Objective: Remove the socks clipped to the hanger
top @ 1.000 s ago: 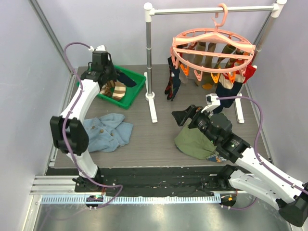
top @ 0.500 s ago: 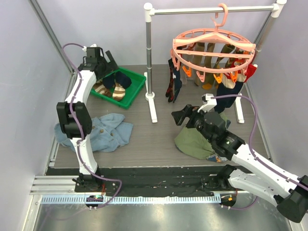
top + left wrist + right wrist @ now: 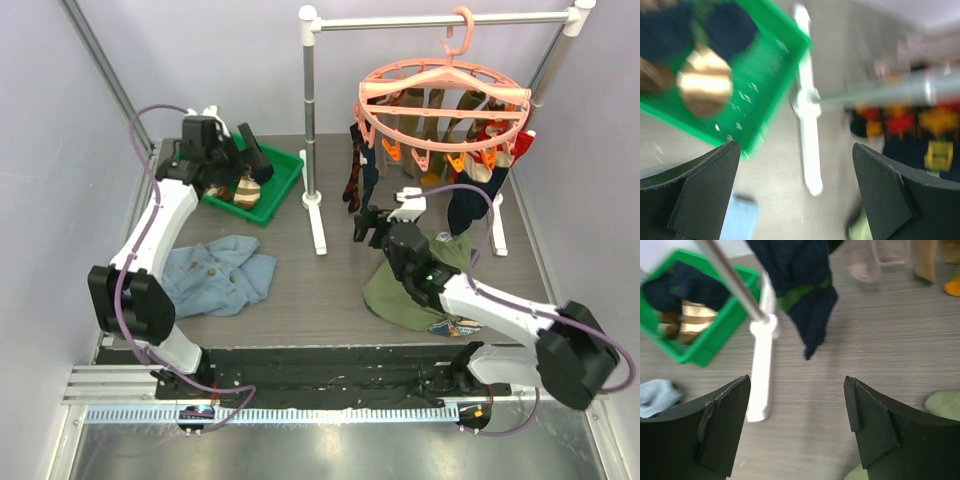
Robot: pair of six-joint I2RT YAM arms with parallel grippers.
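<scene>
Only the overhead view shows the hanger (image 3: 444,88) whole.

The hanger (image 3: 443,95) is round and pink, with a hook on top and a ring of pink and orange pegs. It hangs by its hook from the rail (image 3: 440,20). Many socks (image 3: 468,205) hang from the pegs with their toes down. There are tan ones at the back, red ones on the right and dark blue ones in front. One dark blue sock (image 3: 805,290) with a green band hangs on the left side. More socks lie in the green tray (image 3: 283,188): a brown and tan striped sock (image 3: 243,190) with dark blue ones beside it.
</scene>
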